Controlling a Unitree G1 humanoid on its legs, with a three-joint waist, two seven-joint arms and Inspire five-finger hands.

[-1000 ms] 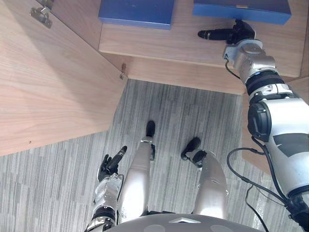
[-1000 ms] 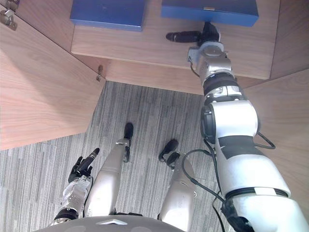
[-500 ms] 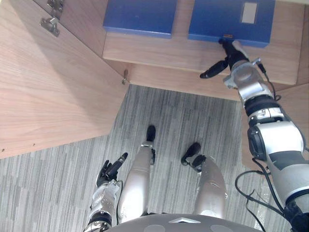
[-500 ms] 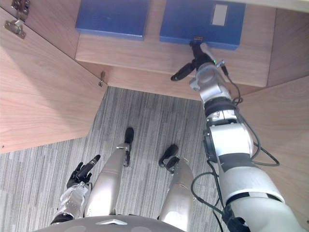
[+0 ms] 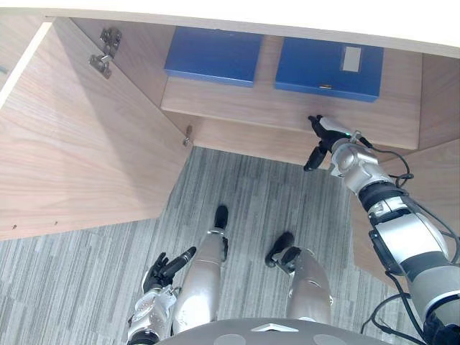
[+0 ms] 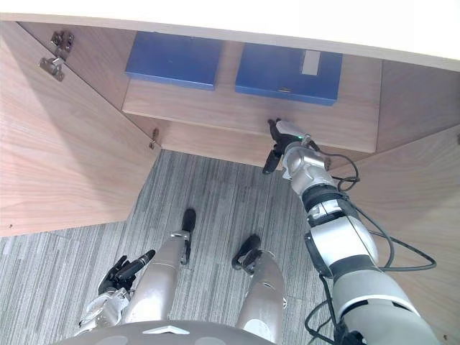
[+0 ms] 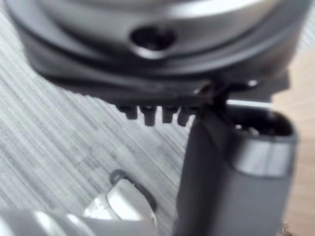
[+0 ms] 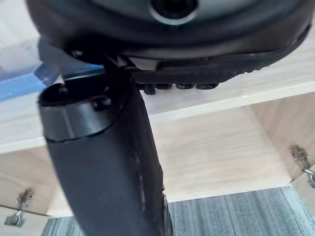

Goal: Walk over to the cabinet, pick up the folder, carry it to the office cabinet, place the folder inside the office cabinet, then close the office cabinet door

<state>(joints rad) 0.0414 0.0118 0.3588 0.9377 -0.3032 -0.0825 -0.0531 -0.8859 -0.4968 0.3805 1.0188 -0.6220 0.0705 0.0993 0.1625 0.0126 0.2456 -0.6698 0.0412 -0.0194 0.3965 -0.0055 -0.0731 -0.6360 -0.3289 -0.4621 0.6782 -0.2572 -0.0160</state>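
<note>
In the upper middle of the frame, on the cabinet shelf (image 5: 237,109), the labelled blue folder (image 5: 327,68) lies flat, with a plain blue folder (image 5: 213,56) to its left. My right hand (image 5: 323,140) hovers at the shelf's front edge, fingers loose, grasping nothing and apart from the folder. My left hand (image 5: 159,269) hangs at lower left, relaxed and empty. The left door (image 5: 79,158) stands wide open.

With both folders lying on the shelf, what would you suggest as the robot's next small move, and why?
Probably swing the right hand out to the right door, to start closing it. The right folder lies on the shelf, the hand is open and empty at the shelf's front edge, and that door stands open.
</note>
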